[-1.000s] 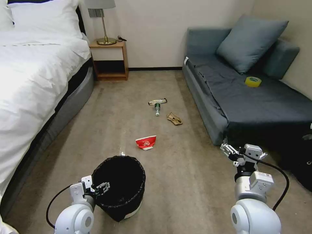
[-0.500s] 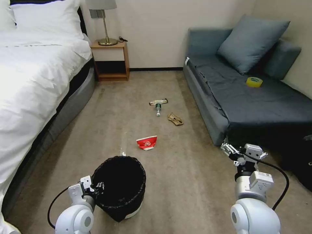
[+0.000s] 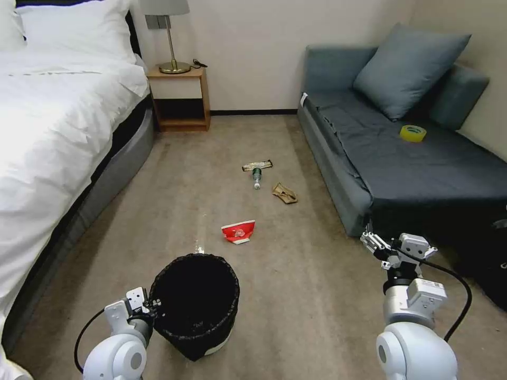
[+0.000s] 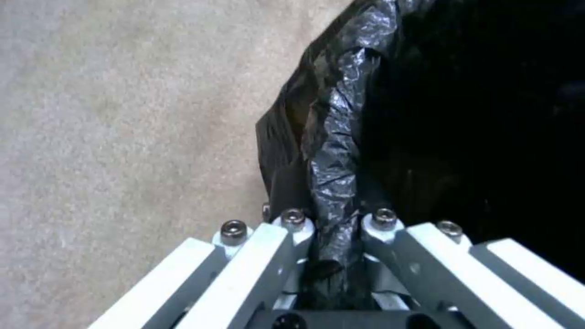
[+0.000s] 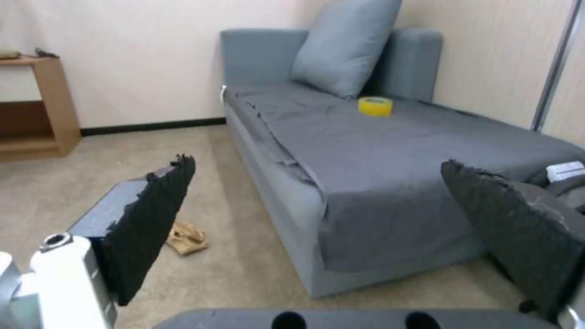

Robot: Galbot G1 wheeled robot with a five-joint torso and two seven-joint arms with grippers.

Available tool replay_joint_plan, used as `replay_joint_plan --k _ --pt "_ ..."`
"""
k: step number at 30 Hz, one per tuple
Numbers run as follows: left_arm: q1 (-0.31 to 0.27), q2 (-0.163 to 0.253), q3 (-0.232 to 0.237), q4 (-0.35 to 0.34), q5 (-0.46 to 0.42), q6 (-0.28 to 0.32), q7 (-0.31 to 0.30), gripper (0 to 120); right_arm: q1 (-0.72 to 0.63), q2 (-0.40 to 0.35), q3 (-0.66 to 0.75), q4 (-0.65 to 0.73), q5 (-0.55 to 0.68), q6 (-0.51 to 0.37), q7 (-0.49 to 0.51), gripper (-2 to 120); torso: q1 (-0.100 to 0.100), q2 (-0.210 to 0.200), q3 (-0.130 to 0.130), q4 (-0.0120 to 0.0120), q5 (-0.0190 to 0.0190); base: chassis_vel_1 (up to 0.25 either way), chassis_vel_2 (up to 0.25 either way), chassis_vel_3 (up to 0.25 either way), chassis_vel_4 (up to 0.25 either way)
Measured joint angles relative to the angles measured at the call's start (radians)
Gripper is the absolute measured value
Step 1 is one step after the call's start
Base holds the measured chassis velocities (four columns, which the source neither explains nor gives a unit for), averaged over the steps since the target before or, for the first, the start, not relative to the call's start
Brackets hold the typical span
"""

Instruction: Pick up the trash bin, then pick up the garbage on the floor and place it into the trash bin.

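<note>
The trash bin (image 3: 194,306) stands on the carpet at about 7 o'clock in the head view, black liner folded over its rim, white base rim showing low on its near side. The left end effector (image 3: 152,306) sits at the bin's 9 o'clock edge. The left wrist view gives what the head view cannot: the two fingers (image 4: 390,237) are clenched on a fold of the crinkled liner (image 4: 332,151) at the trash bin (image 4: 463,114) rim, one on each side of it.

The right end effector (image 3: 376,244) hangs at 4 o'clock, near the front corner of the grey sofa (image 3: 422,158), released, with its black pads (image 5: 152,214) wide apart and nothing between them.

The garbage lies ahead of the bin: a red-and-white carton (image 3: 238,231) near 12 o'clock from it, then farther off a small clear bottle (image 3: 256,177), a gold-and-black wrapper (image 3: 257,165) just beyond and touching it, and a crumpled brown paper bag (image 3: 284,193) to their 4 o'clock. The right wrist view catches the paper bag (image 5: 188,237) on the carpet.

A yellow tape roll (image 3: 412,133) rests on the sofa seat. No writing on any item can be read.
</note>
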Motion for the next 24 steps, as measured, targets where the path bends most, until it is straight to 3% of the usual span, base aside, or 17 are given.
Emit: replay_joint_plan --k 2,5,10,13,24 --pt "0.0 -0.002 -0.014 -0.015 0.004 0.004 -0.003 4 0.001 -0.004 -0.001 0.001 0.013 0.0 0.005 100 0.0 0.0 0.0 0.0 -0.0004 0.0 0.0 0.0 0.0" --pt "-0.001 -0.004 -0.066 -0.092 0.045 0.004 -0.014 3 0.006 -0.013 -0.002 0.002 0.051 0.001 0.021 100 0.0 0.0 0.0 0.0004 0.0015 0.0 0.0 0.0 0.0" --pt "-0.004 -0.004 -0.103 -0.166 0.086 0.001 -0.009 3 0.006 -0.023 -0.007 0.006 0.083 0.016 0.037 100 0.0 0.0 0.0 0.0003 0.0013 0.0 0.0 0.0 0.0" --pt "0.003 -0.006 -0.126 -0.219 0.129 -0.001 0.005 3 0.002 -0.04 -0.012 -0.002 0.092 0.073 0.044 100 0.0 0.0 0.0 0.0003 0.0016 0.0 0.0 0.0 0.0" --pt "0.038 -0.039 -0.144 -0.252 0.207 -0.004 0.02 3 -0.045 -0.075 -0.041 -0.022 0.086 0.207 -0.012 100 0.0 0.0 0.0 0.0004 0.0017 0.0 0.0 0.0 0.0"
